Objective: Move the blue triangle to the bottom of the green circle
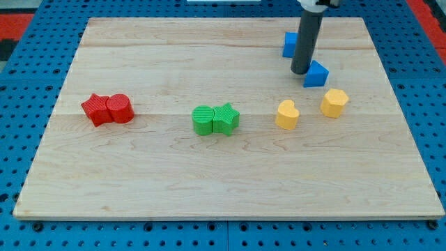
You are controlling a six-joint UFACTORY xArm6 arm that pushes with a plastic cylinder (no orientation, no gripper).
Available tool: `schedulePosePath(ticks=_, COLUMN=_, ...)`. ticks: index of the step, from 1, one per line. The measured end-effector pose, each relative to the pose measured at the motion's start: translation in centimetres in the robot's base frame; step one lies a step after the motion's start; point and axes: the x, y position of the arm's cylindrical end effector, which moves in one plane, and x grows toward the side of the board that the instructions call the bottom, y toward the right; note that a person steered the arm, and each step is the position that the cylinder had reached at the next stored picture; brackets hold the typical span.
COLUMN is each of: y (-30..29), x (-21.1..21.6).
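The blue triangle [316, 74] lies at the view's upper right on the wooden board [139, 181]. My tip [300, 71] stands right against its left side, touching or nearly touching it. The green circle [203, 120] sits near the board's middle, touching a green star [226, 118] on its right. The blue triangle is far to the upper right of the green circle.
Another blue block [289, 44] is partly hidden behind the rod at the view's top right. A yellow heart [286, 114] and a yellow hexagon [334, 102] lie below the blue triangle. A red star [96, 109] and red cylinder [120, 108] touch at the left.
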Motion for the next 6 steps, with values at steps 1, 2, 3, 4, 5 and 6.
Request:
schedulePosePath(ticks=1, y=2.1, x=1.4)
schedulePosePath(ticks=2, y=4.4, x=1.3)
schedulePosePath(ticks=3, y=1.6, x=-2.3)
schedulePosePath(ticks=4, y=7.6, x=-4.2)
schedulePosePath(ticks=5, y=9.4, x=-1.2)
schedulePosePath(ticks=6, y=8.2, x=1.0)
